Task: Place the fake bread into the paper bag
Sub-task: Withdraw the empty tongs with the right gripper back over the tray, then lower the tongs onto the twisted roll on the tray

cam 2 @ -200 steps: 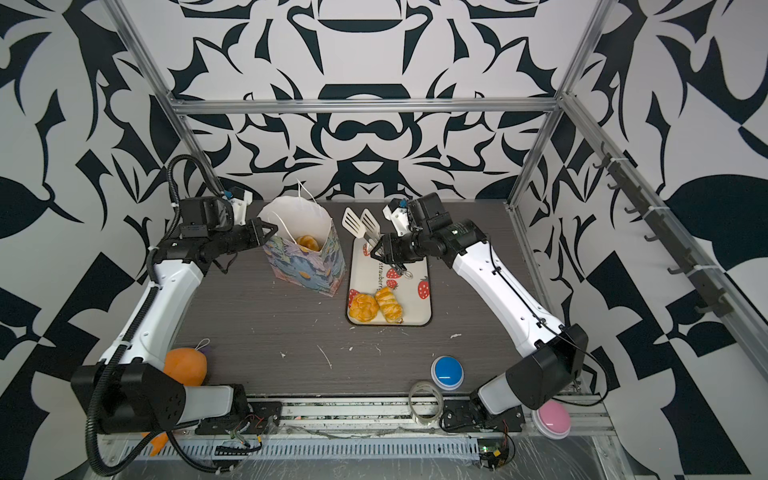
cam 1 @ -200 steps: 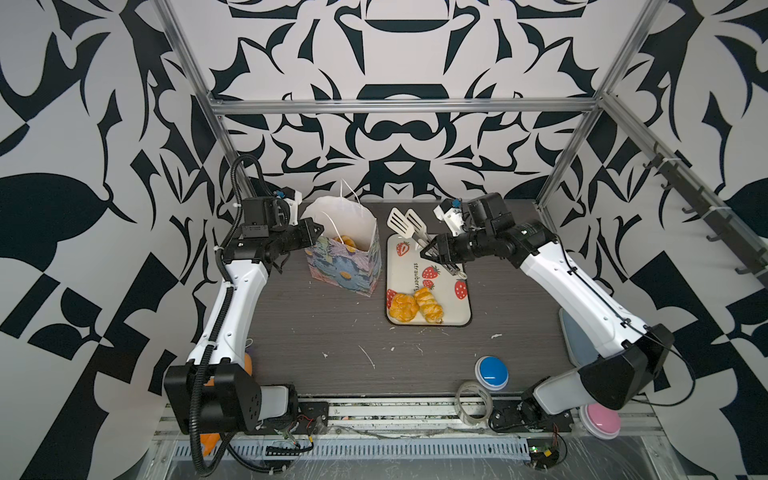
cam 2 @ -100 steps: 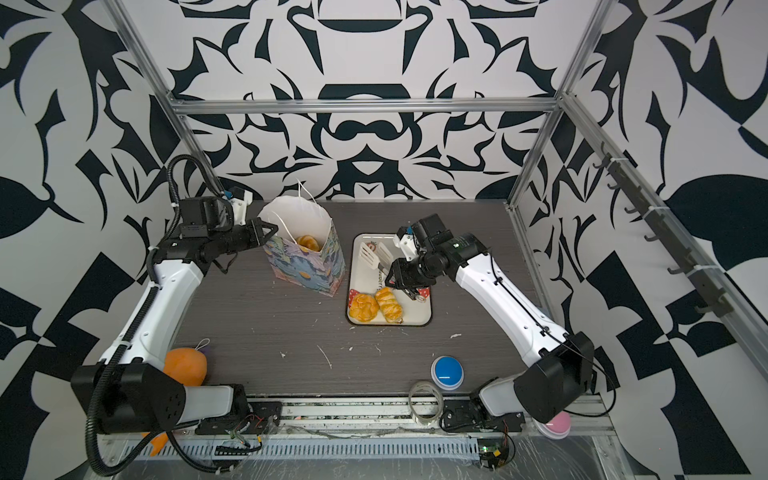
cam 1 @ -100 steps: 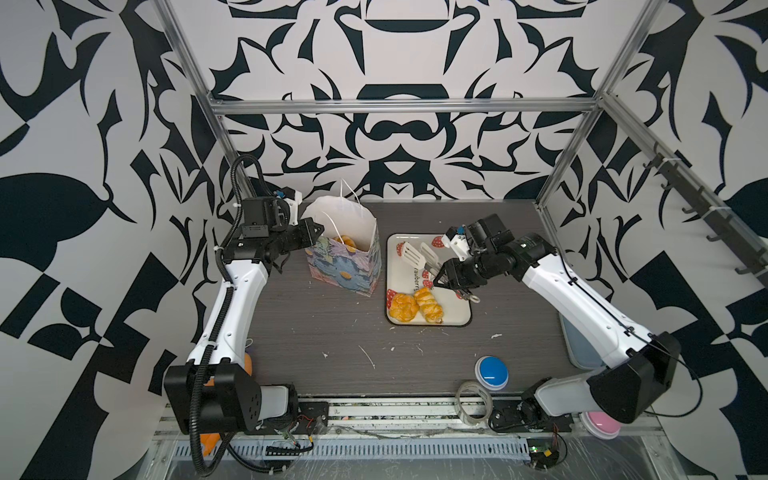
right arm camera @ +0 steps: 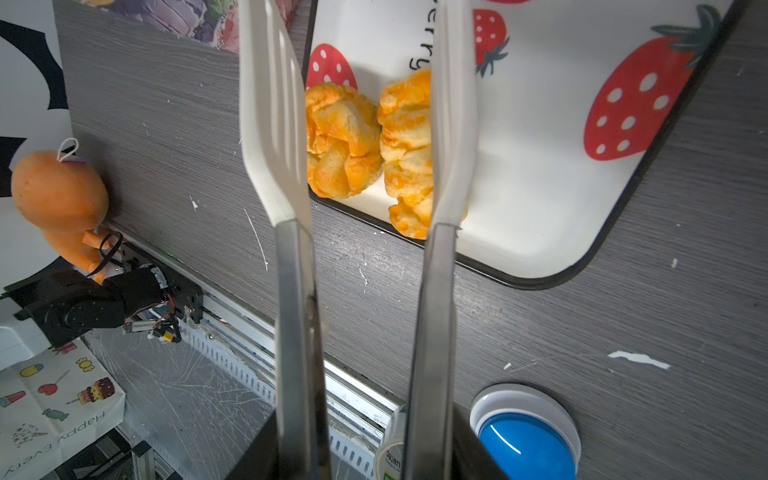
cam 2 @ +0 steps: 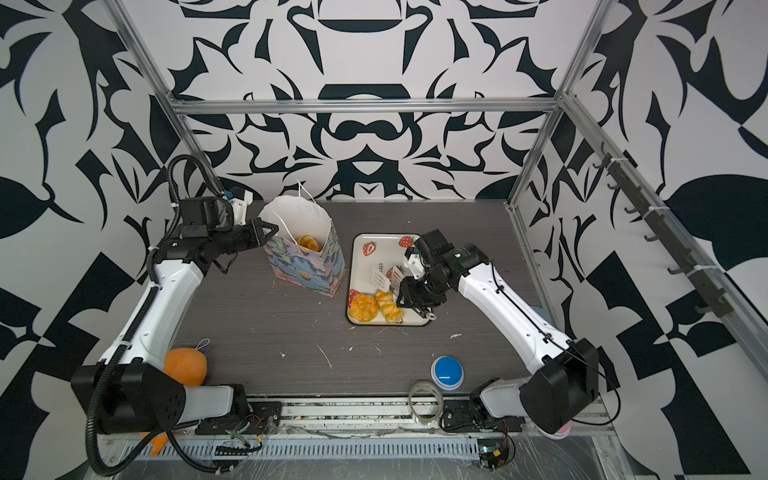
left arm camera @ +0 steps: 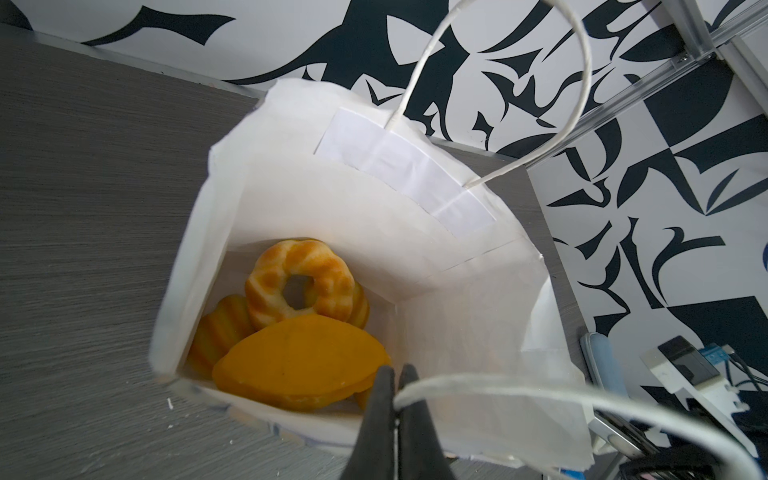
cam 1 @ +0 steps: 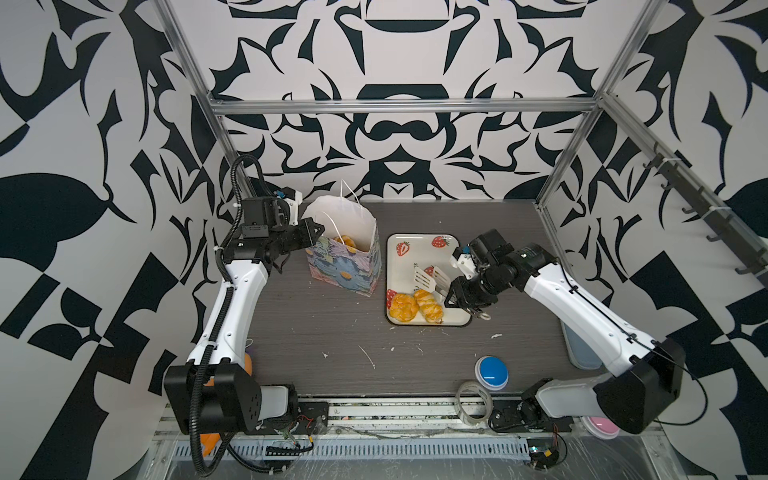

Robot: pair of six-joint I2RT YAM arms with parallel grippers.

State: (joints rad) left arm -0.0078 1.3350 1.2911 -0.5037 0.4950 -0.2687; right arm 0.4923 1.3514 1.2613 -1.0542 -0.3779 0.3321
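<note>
The paper bag [cam 1: 345, 266] [cam 2: 305, 266] stands open at the back left, with a ring-shaped fake bread [left arm camera: 299, 282] and other pieces inside its white lining [left arm camera: 374, 208]. My left gripper [cam 1: 313, 232] [left arm camera: 397, 374] is shut on the bag's cord handle at the rim. Two more fake breads, a round one [cam 1: 403, 306] [right arm camera: 343, 139] and a croissant [cam 1: 429, 306] [right arm camera: 405, 145], lie on the strawberry tray [cam 1: 419, 249]. My right gripper [cam 1: 453, 295] [right arm camera: 365, 457] holds white-tipped tongs [cam 1: 430, 279] [right arm camera: 291, 249]. The tongs' blades stand apart just above those two breads.
A blue button [cam 1: 491, 372] and a tape roll [cam 1: 473, 401] sit at the table's front right. An orange plush toy [cam 2: 185, 365] lies by the left arm's base. A grey-blue lid [cam 1: 577, 353] rests at the right edge. White crumbs dot the table.
The right arm has swung the tongs from the back of the tray, beside the bag, forward and down to the two breads, and the blades have spread slightly. The left arm has stayed put.
</note>
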